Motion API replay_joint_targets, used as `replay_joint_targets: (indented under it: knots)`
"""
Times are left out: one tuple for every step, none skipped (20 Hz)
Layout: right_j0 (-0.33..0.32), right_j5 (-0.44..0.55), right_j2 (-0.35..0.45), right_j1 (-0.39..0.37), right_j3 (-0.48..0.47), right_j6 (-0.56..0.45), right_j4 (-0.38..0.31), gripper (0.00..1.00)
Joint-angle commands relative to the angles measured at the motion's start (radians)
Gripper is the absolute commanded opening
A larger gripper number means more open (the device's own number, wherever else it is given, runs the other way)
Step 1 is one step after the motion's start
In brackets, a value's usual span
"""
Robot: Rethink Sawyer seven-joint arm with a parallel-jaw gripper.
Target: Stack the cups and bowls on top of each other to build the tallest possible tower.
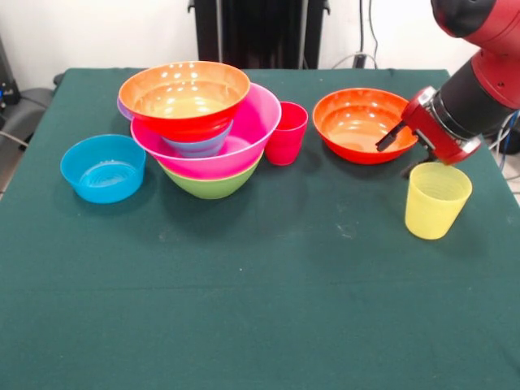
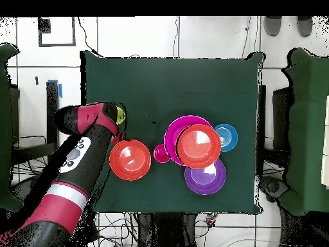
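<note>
So the tower (image 1: 213, 134) sits toward the left of the table (image 1: 260, 309) in the front view: green bowl (image 1: 213, 185) at the bottom, big pink bowl (image 1: 244, 146) nested in it, a small blue bowl (image 1: 199, 146) inside that, and an orange bowl (image 1: 184, 97) on top, tilted a bit. A purple rim (image 1: 123, 108) peeks out behind the orange one; from overhead the purple bowl (image 2: 207, 178) looks to be sitting just beside the stack. The red cup (image 1: 287, 132) stands upright, touching the pink bowl's right side. A loose blue bowl (image 1: 103, 167) is just left of the stack, and the second orange bowl (image 1: 360, 124) sits alone to the right of the red cup. The yellow cup (image 1: 437, 199) stands upright near the right edge. The pincer (image 1: 406, 142) hangs at the lone orange bowl's right rim, just behind the yellow cup, not holding anything as far as I can see, but I can't tell how far open it is.
</note>
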Motion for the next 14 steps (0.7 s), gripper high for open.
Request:
replay_joint_targets:
  knots:
    - [0.013, -0.030, 0.065, -0.001, 0.014, 0.234, 0.025, 1.00]
    - [0.012, -0.038, 0.066, 0.000, 0.017, 0.230, 0.025, 1.00]
    - [0.012, -0.043, 0.068, 0.001, 0.021, 0.229, 0.026, 1.00]
    - [0.012, -0.042, 0.068, 0.001, 0.022, 0.229, 0.028, 1.00]
    - [0.015, -0.040, 0.068, -0.002, 0.027, 0.231, 0.030, 1.00]
    - [0.015, -0.039, 0.069, -0.004, 0.030, 0.231, 0.031, 1.00]
    - [0.016, -0.040, 0.071, -0.004, 0.033, 0.232, 0.034, 1.00]
    - [0.015, -0.040, 0.074, -0.005, 0.037, 0.233, 0.037, 1.00]
    - [0.015, -0.040, 0.077, -0.005, 0.040, 0.232, 0.038, 1.00]
    - [0.015, -0.039, 0.079, -0.004, 0.041, 0.229, 0.039, 1.00]
    - [0.017, -0.036, 0.079, -0.004, 0.041, 0.227, 0.038, 1.00]
    - [0.020, -0.035, 0.080, -0.005, 0.046, 0.225, 0.037, 1.00]
    - [0.022, -0.035, 0.082, -0.006, 0.050, 0.223, 0.037, 1.00]
    - [0.025, -0.039, 0.083, -0.009, 0.058, 0.221, 0.036, 1.00]
